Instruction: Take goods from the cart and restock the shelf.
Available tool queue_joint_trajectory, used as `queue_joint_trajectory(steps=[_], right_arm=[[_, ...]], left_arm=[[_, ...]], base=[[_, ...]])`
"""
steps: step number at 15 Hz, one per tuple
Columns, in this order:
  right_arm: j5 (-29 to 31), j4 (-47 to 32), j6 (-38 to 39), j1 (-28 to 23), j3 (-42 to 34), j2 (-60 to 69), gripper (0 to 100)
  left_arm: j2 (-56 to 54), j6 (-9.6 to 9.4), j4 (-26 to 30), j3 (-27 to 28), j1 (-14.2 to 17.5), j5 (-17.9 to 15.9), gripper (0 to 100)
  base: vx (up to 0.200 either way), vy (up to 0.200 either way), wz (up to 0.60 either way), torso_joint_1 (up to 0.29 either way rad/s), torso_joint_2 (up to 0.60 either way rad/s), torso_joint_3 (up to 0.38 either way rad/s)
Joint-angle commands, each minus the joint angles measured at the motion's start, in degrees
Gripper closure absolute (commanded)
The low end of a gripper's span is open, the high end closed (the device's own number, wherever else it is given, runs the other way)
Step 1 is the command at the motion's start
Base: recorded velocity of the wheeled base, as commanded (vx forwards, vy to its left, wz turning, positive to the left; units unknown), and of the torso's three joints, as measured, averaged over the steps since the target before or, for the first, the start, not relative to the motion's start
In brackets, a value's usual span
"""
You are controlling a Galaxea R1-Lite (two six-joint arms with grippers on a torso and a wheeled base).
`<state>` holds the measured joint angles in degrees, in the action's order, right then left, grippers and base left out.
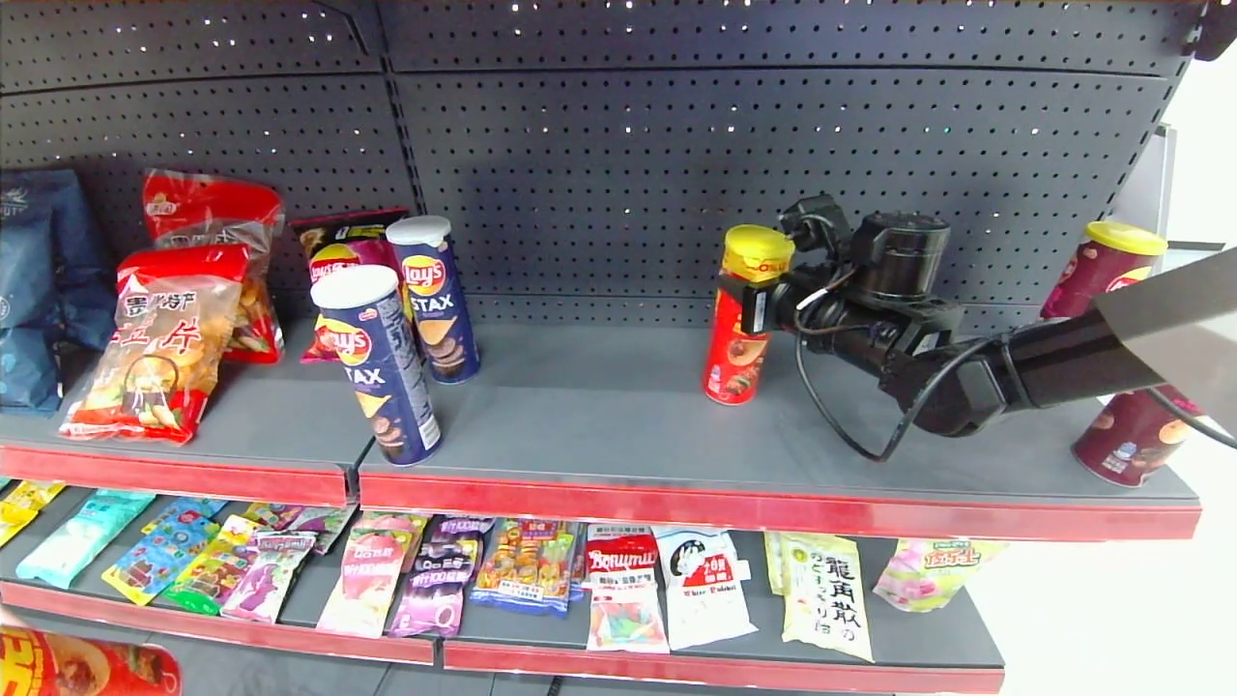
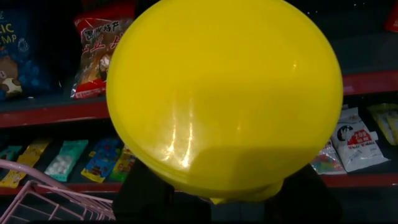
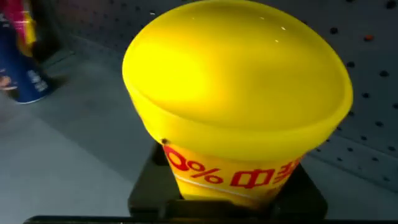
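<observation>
Risk first: the shelf (image 1: 618, 425) is presenting a flat, smooth, dark grey painted-metal deck with a red front strip, so a tall item released crooked is likely sliding or toppling toward that edge. The pink wire cart (image 2: 37, 193) is sitting low and near, below the left gripper (image 2: 214, 208), whose jaws are apparently gripping a second can (image 2: 224, 93) from beneath; swinging it in blind is risking a knock on stock. Crinkly glossy snack bags (image 1: 155, 358) are leaning at far left, soft and easily pushed over. The right gripper (image 1: 765, 307) is coming in from the right, jaws clamped on the upper body of the red can (image 1: 736, 358), which is standing upright mid-shelf, base at or touching the deck, well apart from the two blue cans (image 1: 382, 367) on the left. Opening while it is tilting, or dragging on withdrawal, is tipping this narrow rigid tube; the forearm is also passing close over the maroon cans (image 1: 1131, 435). Its yellow lid (image 3: 236, 74) is looking smooth, domed and plastic.
</observation>
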<state>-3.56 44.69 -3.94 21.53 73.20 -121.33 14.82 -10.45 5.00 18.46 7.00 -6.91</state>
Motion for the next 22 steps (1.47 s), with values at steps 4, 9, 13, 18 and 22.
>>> queue_joint_trajectory(steps=[4, 9, 13, 18, 22], right_arm=[[7.7, -8.0, 0.3, 6.9, -9.1, 13.6, 100], [17.8, -7.8, 5.8, 14.2, -16.3, 17.3, 100], [20.6, -0.7, 5.9, 15.8, -18.2, 14.6, 100], [20.9, -0.5, 4.0, 14.9, -21.8, 15.8, 100], [21.0, -0.5, 3.9, 14.4, -22.9, 16.8, 100]], left_arm=[[0.1, -0.01, 0.0, -0.1, 0.0, -0.1, 100], [0.8, -0.01, 0.0, -0.1, -0.1, -0.3, 100], [0.6, -0.01, 0.0, -0.2, 0.0, -0.3, 100], [0.8, -0.01, 0.0, -0.2, -0.1, -0.5, 100], [0.9, -0.01, 0.0, -0.4, 0.0, -0.5, 100]], base=[[0.000, 0.000, 0.00, 0.000, 0.00, 0.000], [0.000, 0.000, 0.00, 0.000, 0.00, 0.000], [0.000, 0.000, 0.00, 0.000, 0.00, 0.000], [0.000, 0.000, 0.00, 0.000, 0.00, 0.000], [0.000, 0.000, 0.00, 0.000, 0.00, 0.000]])
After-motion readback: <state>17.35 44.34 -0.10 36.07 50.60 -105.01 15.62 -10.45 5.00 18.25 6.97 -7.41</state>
